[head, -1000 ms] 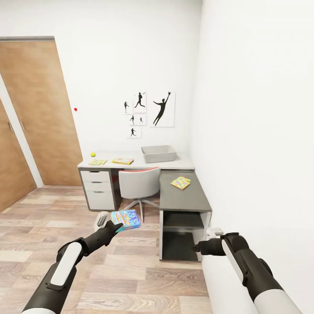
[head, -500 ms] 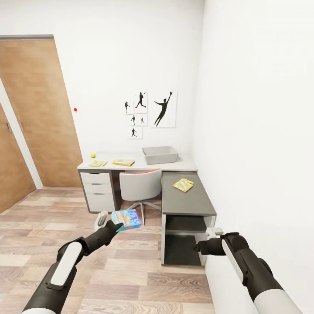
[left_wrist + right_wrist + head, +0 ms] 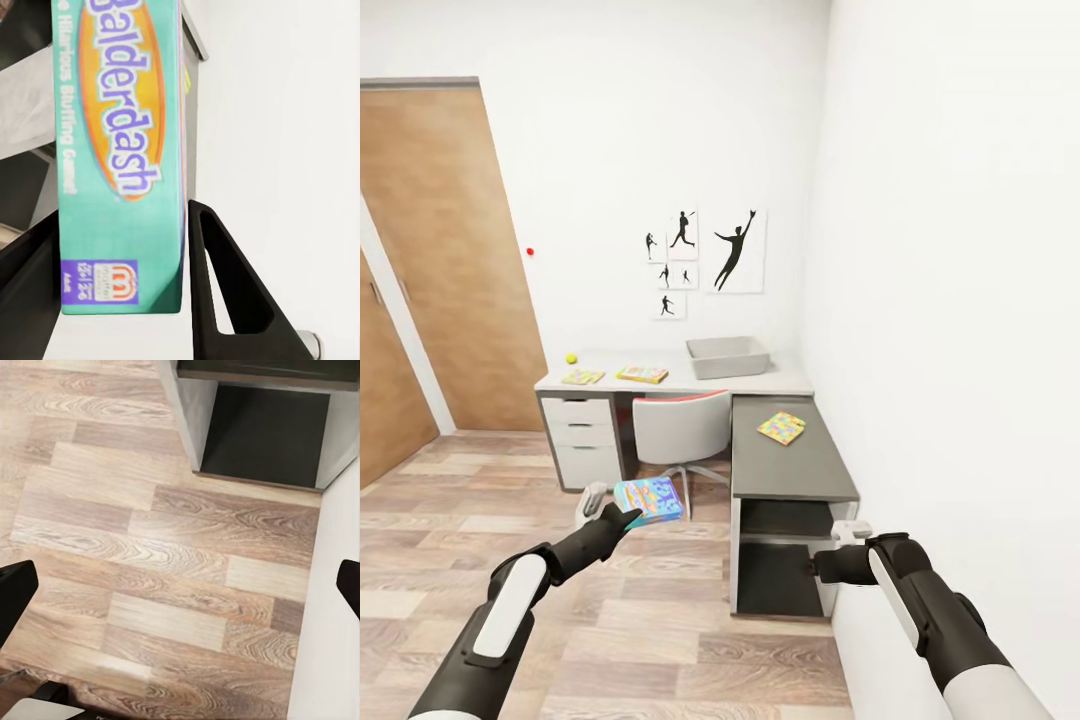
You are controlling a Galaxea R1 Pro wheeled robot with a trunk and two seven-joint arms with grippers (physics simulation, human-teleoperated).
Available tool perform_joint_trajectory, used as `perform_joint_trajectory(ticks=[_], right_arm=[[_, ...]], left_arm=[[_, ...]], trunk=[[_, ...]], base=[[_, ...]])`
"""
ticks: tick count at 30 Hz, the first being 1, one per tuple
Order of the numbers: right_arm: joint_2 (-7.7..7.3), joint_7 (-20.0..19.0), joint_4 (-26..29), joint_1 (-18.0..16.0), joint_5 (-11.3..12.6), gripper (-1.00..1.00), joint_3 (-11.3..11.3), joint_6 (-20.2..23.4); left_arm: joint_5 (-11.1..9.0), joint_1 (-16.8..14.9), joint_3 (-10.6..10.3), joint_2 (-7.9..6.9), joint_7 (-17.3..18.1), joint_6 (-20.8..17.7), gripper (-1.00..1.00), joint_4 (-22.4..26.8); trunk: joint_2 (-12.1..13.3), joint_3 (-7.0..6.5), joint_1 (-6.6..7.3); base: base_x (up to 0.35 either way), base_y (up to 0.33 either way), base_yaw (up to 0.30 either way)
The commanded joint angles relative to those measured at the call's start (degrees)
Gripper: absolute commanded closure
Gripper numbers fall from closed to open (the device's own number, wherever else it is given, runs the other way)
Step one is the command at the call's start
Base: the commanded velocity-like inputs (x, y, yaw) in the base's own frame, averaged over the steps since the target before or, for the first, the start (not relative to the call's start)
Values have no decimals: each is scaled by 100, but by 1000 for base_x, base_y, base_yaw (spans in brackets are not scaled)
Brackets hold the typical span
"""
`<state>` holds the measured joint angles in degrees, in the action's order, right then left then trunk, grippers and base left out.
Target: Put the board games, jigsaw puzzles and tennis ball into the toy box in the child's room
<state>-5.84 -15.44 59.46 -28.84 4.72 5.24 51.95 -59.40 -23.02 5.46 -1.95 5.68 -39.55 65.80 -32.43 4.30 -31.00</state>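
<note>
My left gripper [image 3: 624, 517] is shut on the blue board game [image 3: 649, 500], held out over the floor. In the left wrist view this teal "Balderdash" box [image 3: 120, 150] sits between the two black fingers [image 3: 225, 292]. Ahead stands the table [image 3: 680, 384] with the grey toy box [image 3: 727, 356] at its right end. The tennis ball [image 3: 572, 358], a jigsaw puzzle [image 3: 583, 376] and a yellow-red board game [image 3: 642, 374] lie at its left. A second jigsaw puzzle [image 3: 781, 427] lies on the lower dark cabinet top [image 3: 790, 470]. My right gripper [image 3: 844, 538] [image 3: 180, 592] hangs open over the floor.
A red-backed grey chair [image 3: 680, 425] is tucked under the table. White drawers [image 3: 582, 440] stand at the table's left end. A wooden door [image 3: 450, 260] is on the left and a white wall [image 3: 960, 300] runs close along my right. Wood floor [image 3: 660, 620] lies between me and the desk.
The whole view has shifted slightly as the camera moves nearer the desk. Both arms keep their pose, and the left gripper still holds the blue box.
</note>
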Motion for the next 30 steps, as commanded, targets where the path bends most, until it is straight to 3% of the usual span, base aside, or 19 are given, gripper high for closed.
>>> perform_joint_trajectory(ticks=[1,20,30], right_arm=[[-6,24,7,-4,47,-100,13,26],[-28,24,145,27,47,-100,9,33],[-31,24,173,33,48,-100,10,35]], left_arm=[[4,-1,13,2,20,-31,100,3],[16,17,-5,9,14,-18,100,16],[12,13,-27,18,29,-24,100,20]], trunk=[[-10,11,-5],[-10,11,-5],[-10,11,-5]], base=[[255,0,0],[315,0,0],[35,0,0]])
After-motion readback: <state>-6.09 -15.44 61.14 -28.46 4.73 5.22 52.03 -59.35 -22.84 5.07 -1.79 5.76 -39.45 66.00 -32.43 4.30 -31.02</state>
